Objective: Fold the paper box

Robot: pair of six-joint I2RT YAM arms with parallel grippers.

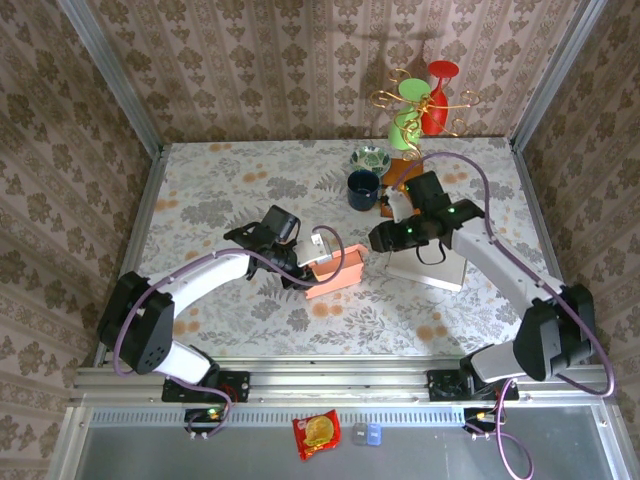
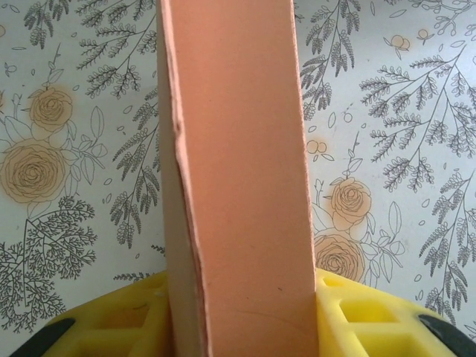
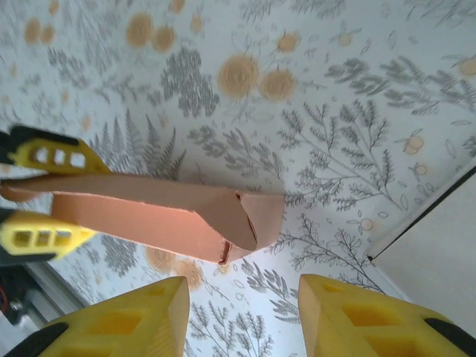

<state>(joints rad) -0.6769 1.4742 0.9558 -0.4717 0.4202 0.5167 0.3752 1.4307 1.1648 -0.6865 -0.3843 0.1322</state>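
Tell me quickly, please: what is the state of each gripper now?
Left gripper: closed on a wall of the paper box.
Right gripper: open, holding nothing.

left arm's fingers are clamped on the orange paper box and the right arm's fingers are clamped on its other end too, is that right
No. The left fingers do clamp the orange paper box, but the right fingers are not clamped on it: the right wrist view shows them open, with tablecloth between them and the box beyond their tips.
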